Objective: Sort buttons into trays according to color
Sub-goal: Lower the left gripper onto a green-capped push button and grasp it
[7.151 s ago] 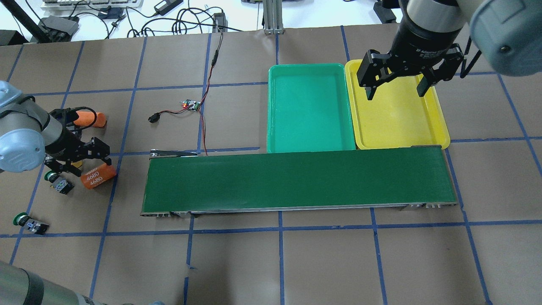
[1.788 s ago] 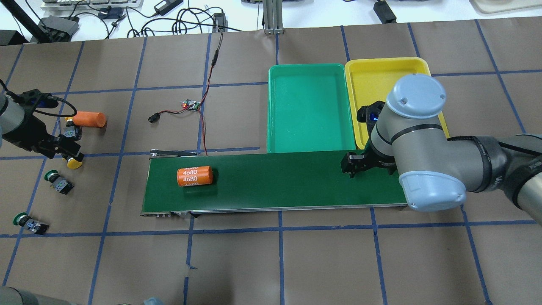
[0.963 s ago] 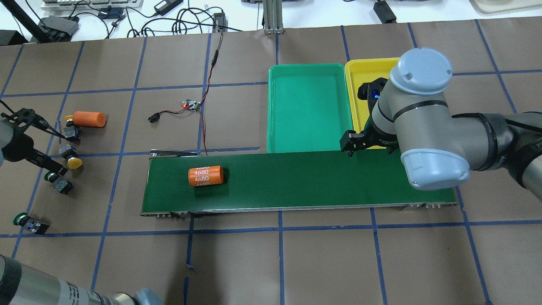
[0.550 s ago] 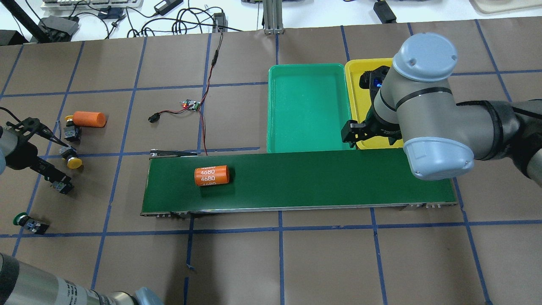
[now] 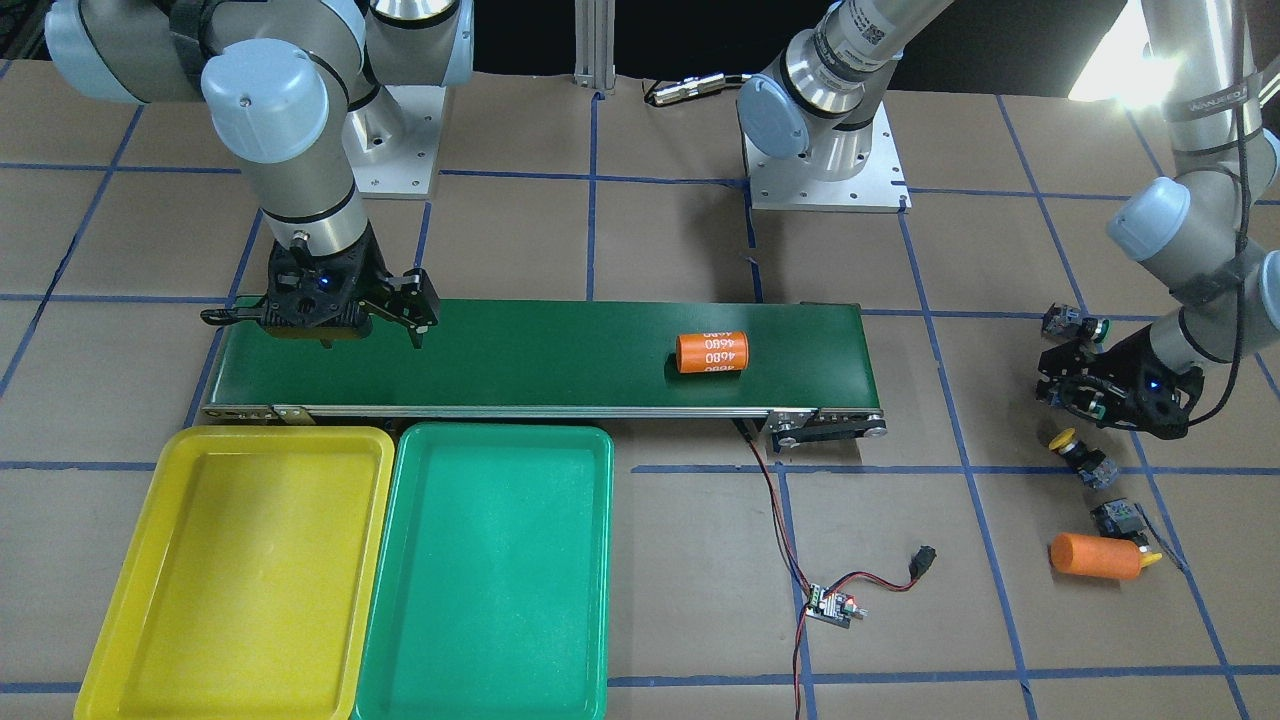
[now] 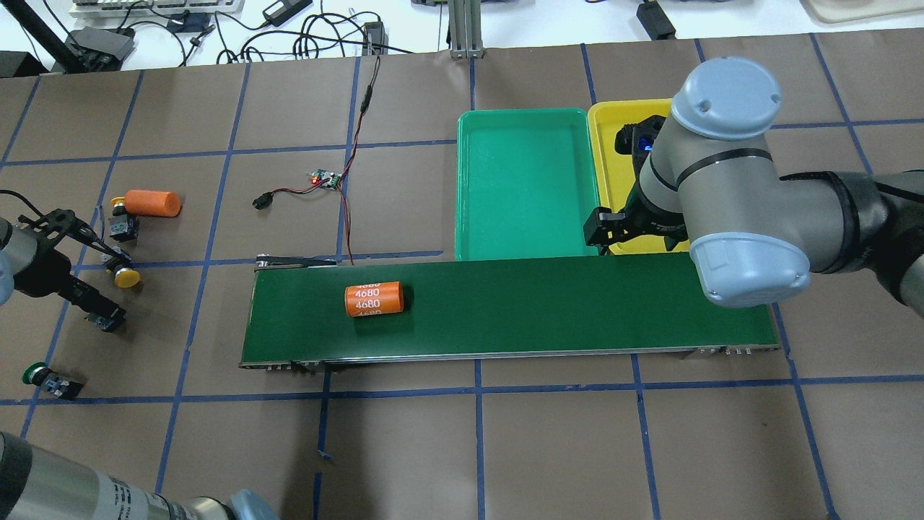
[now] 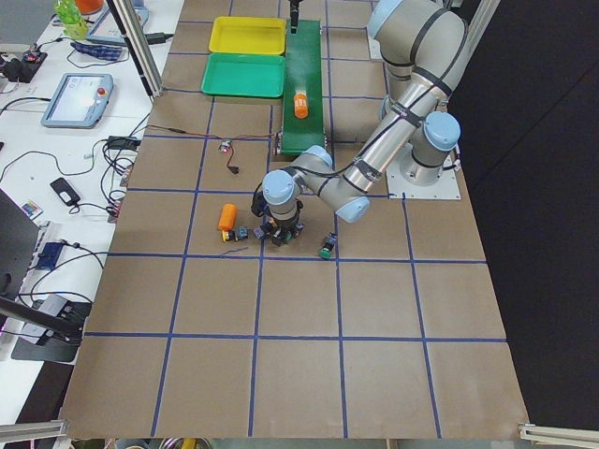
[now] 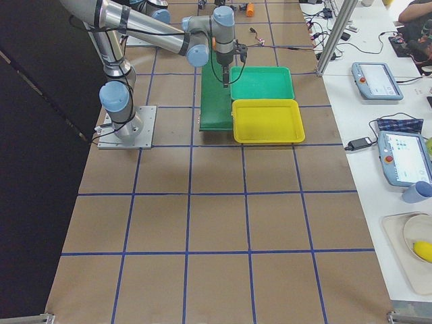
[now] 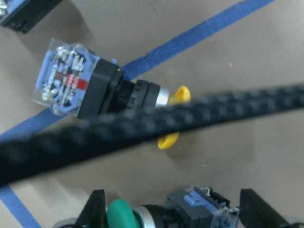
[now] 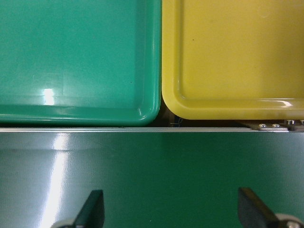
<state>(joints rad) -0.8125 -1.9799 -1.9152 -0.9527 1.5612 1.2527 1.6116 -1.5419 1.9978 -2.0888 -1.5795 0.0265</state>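
Only my left wrist camera settles it: the left gripper (image 9: 171, 202) is spread wide, one finger on either side of a green button (image 9: 142, 216) lying on its side on the table. Just beyond it, a yellow button (image 9: 90, 90) lies across a blue tape line (image 9: 199, 38), with a black barrel and a clear blue terminal block. A blurred black cable (image 9: 199, 111) crosses its cap.

The front view adds a second green button (image 5: 1070, 322) and a second yellow button (image 5: 1125, 520) just beside an orange cylinder (image 5: 1095, 556).

My right gripper (image 10: 170, 197) hangs wide, holding nothing, over the conveyor belt (image 10: 152, 161) beside the green tray (image 10: 76, 47) and yellow tray (image 10: 228, 47). A further orange cylinder (image 5: 712, 352) lies on the belt.
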